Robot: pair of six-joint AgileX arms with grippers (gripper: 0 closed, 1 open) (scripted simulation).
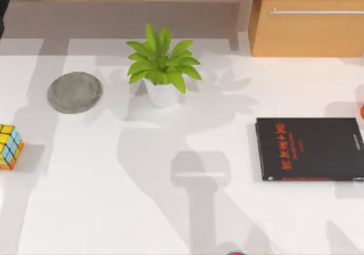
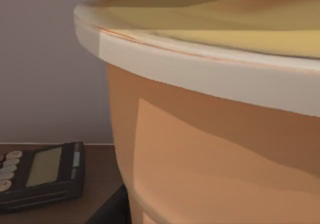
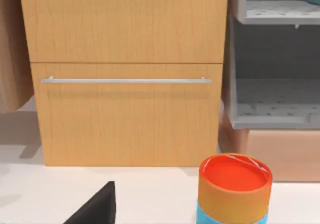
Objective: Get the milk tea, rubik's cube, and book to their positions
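The milk tea (image 2: 210, 149) stands very close in the left wrist view, an orange-tan cup with a pale rim and creamy top, on a brown surface. A dark part beside its base may belong to my left gripper. The edge of my left arm (image 1: 3, 7) shows at the top view's far left corner. The rubik's cube (image 1: 9, 145) sits at the table's left edge, apart from both arms. The book is in view.
A white-potted green plant (image 1: 161, 67) stands at the back middle, with a grey round coaster (image 1: 74, 92) to its left. A thin black book with red lettering (image 1: 310, 148) lies at the right. An orange-and-blue can (image 3: 235, 189) stands before wooden drawers (image 3: 125, 109). A calculator (image 2: 42, 171) lies beside the cup.
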